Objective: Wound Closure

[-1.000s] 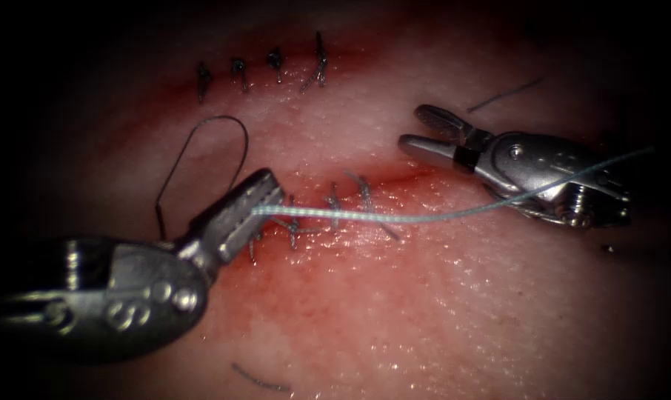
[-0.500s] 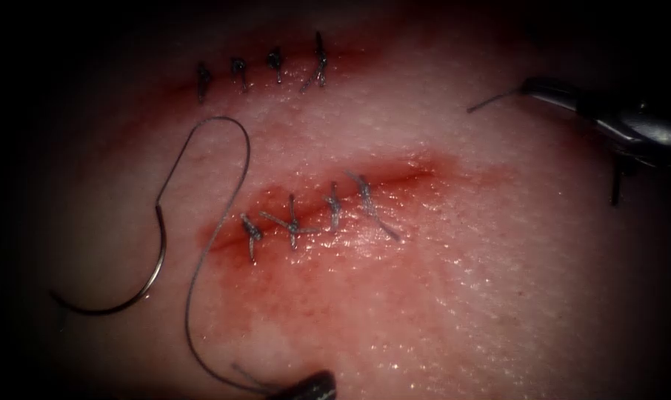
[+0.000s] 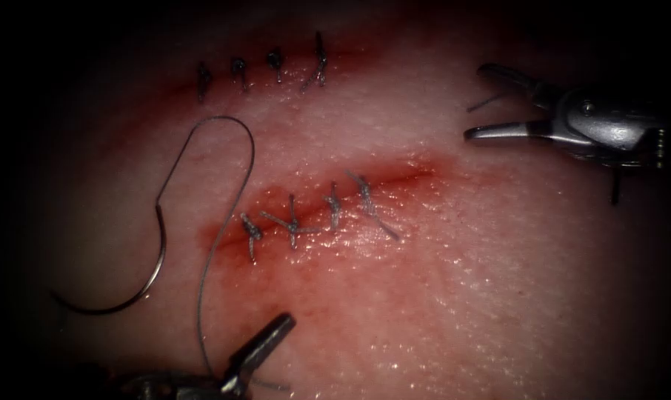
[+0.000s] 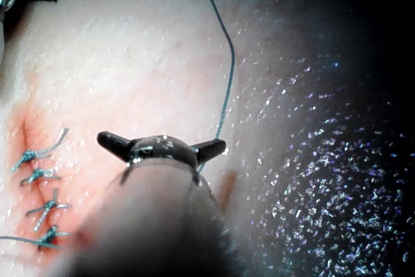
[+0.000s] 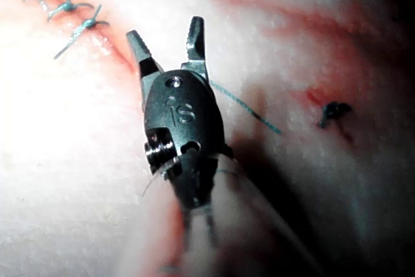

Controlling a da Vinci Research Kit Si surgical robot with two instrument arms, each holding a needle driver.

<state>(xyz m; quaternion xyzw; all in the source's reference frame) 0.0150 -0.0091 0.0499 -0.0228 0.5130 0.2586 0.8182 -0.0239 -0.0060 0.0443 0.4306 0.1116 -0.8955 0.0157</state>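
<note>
You have the tissue (image 3: 461, 296) as your bed, carrying two stitched cuts, with the curved needle (image 3: 139, 285) lying flat on it left of the nearer cut, its thread (image 3: 224, 192) looping over the surface, and a cut end of thread (image 3: 491, 98) lying at upper right.

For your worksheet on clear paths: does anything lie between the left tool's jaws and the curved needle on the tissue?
Only the thread lies between. The left tool is open, holding nothing. The needle lies free on the tissue, left of the cut. Right tool open, empty.
</note>
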